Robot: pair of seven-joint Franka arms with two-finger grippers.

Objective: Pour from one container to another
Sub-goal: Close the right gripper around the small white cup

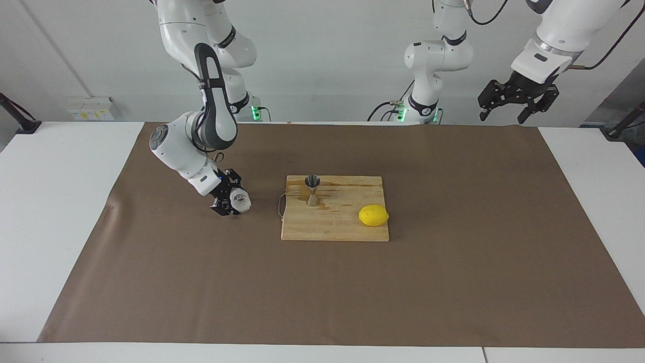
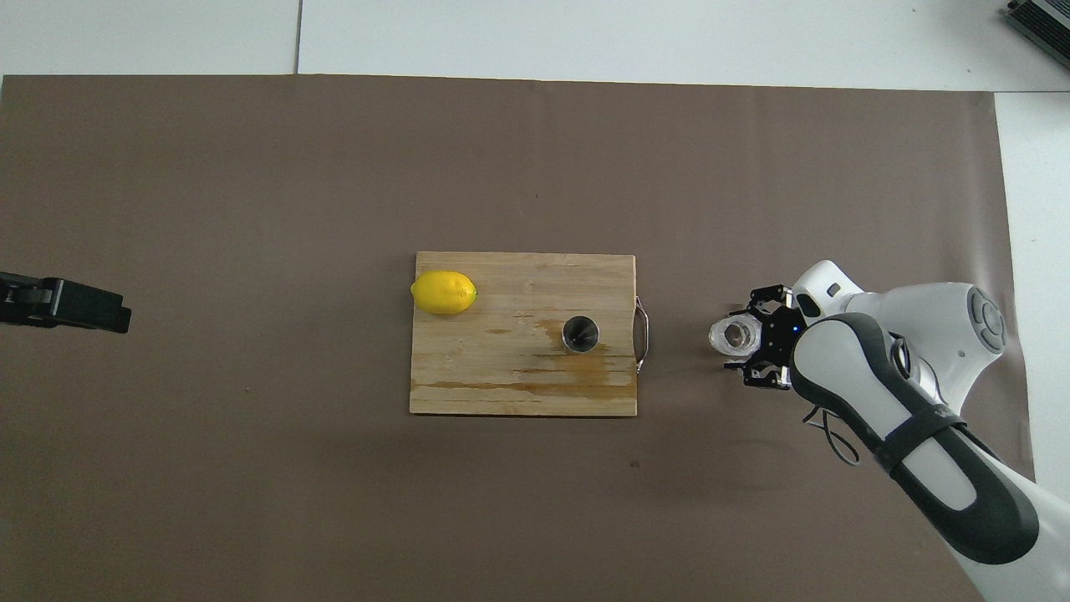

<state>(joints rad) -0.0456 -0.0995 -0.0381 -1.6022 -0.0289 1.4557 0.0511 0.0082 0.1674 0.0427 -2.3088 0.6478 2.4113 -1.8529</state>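
While the left arm waits raised at its own end of the table, its black two-finger left gripper [image 1: 518, 103] hangs with the fingers spread wide, holding nothing. Reaching low over the brown paper table cover [image 1: 453, 282], the right gripper [image 1: 228, 200] has its fingers closed in around the small squat clear glass tumbler with a faceted wall [image 1: 240, 200] — glass and fingers appear to be in contact, and the tumbler leans slightly; whether it is off the cover cannot be told. This tumbler lies beside the rectangular pale wooden cutting board [image 1: 335, 227], toward the right arm's end of the table, just off the board's wire handle [image 2: 642, 334]. On the board stands the small silvery steel hourglass-shaped jigger [image 1: 312, 190], upright, toward the wire-handle end, on a darker stained patch. A yellow lemon [image 1: 373, 215] rests on the board's corner toward the left arm's end — well apart from the jigger.
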